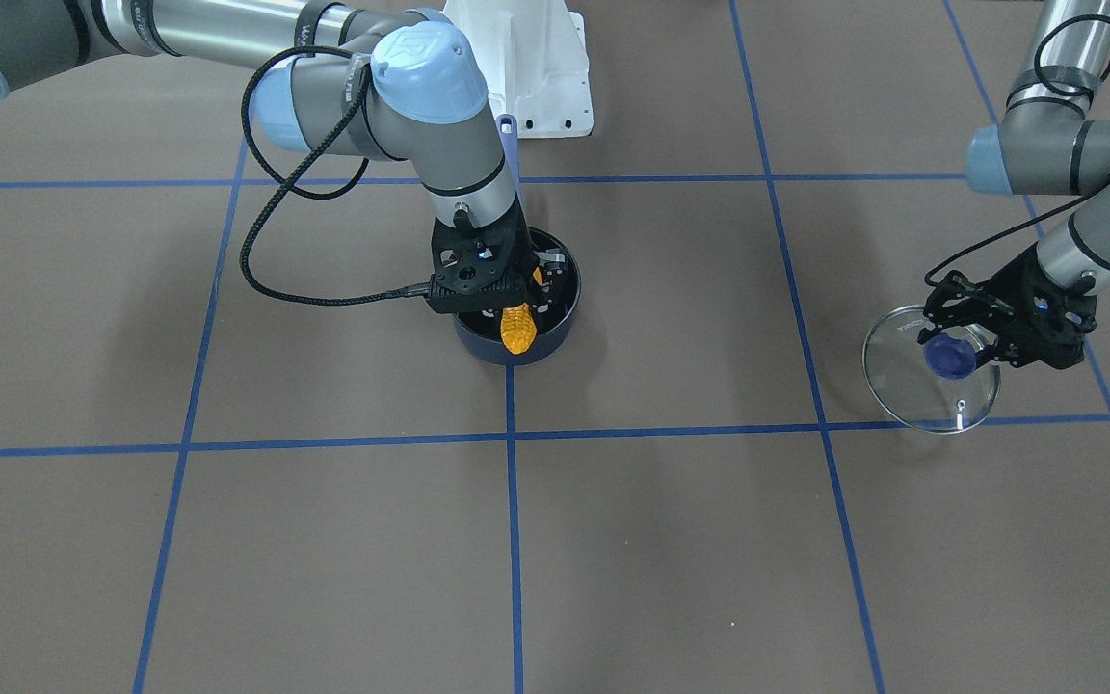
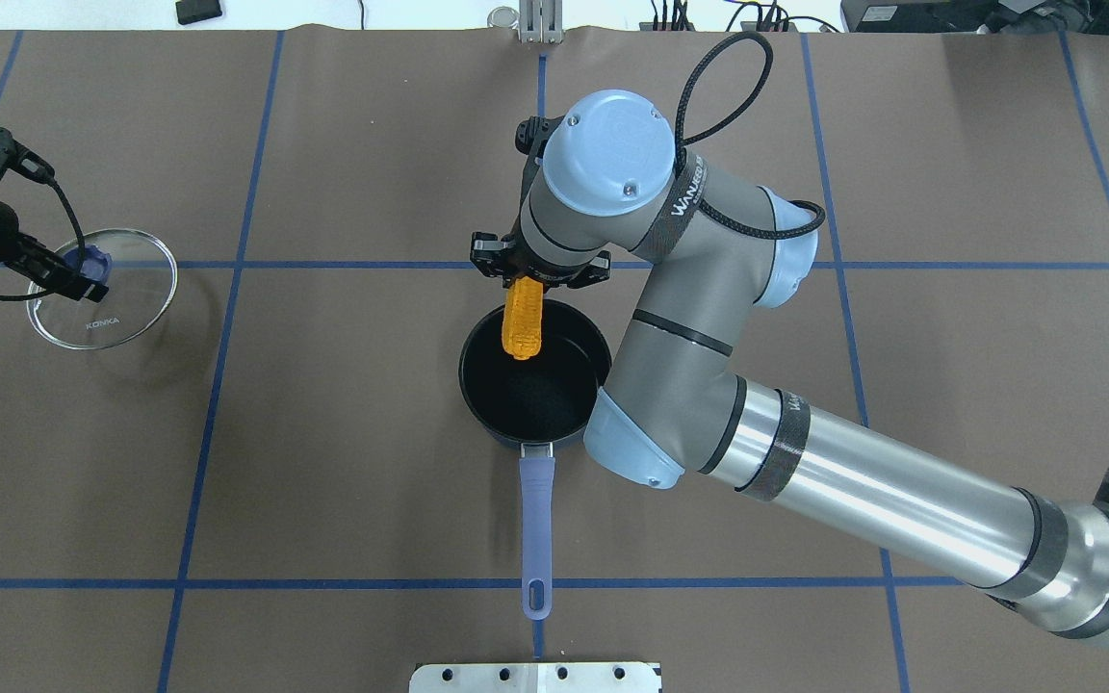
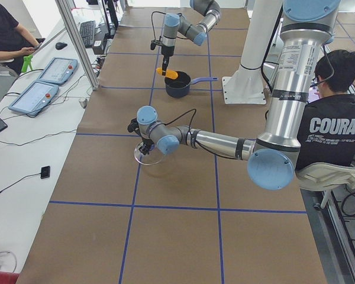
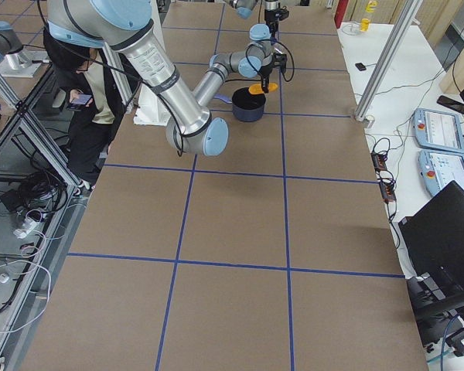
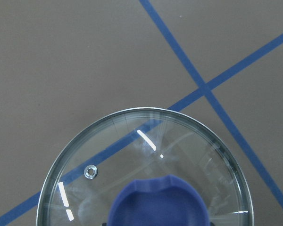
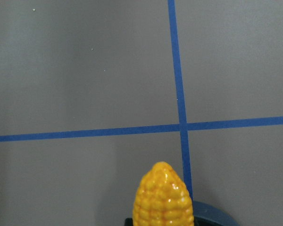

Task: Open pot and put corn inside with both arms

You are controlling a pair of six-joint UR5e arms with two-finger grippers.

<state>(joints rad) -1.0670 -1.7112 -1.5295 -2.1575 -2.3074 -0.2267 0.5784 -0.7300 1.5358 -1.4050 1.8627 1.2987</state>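
The navy pot [image 2: 492,404] stands open at the table's middle, its purple-blue handle [image 2: 536,510] pointing toward the robot base. My right gripper [image 2: 535,277] is shut on the yellow-orange corn [image 2: 523,320] and holds it tilted just above the pot's far rim. The corn [image 1: 517,330] also shows in the front view over the pot [image 1: 565,294], and in the right wrist view [image 6: 164,200]. My left gripper [image 2: 68,274] is shut on the blue knob [image 1: 948,357] of the glass lid [image 2: 131,308], low over the table far to the left. I cannot tell whether the lid touches the table.
The white base mount [image 1: 536,67] stands behind the pot's handle. Blue tape lines [image 1: 512,540] cross the brown table. A seated person [image 3: 334,130] and control tablets [image 3: 38,94] are beside the table in the left side view.
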